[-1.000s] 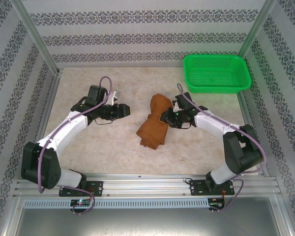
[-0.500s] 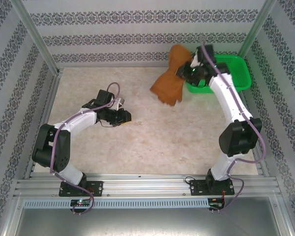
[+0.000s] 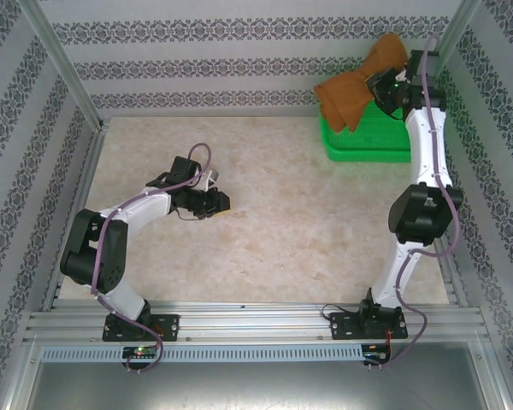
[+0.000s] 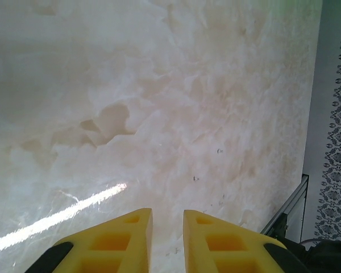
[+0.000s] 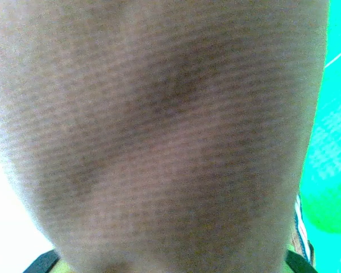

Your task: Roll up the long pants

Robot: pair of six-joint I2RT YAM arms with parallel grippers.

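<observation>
The left arm [image 3: 132,207] lies folded low, its left gripper [image 3: 221,202] pointing right with yellow fingers [image 4: 119,239] a narrow gap apart and bare, while the right arm [image 3: 423,154] stretches far forward, its right gripper [image 3: 385,85] clamped on the long pants [image 3: 350,98]

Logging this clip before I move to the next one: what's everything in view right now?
long pants: 1, rust-brown, bundled, lifted at far right over the basket
basket: 1, green mesh, far-right corner of the table
table: 1, pale marbled beige, under both arms
walls: white with dark patterned bands, around the table
left claw: 1, yellow fingers, over bare table left of centre, narrowly open, empty
right claw: 1, dark, raised at far right, shut on the long pants
</observation>
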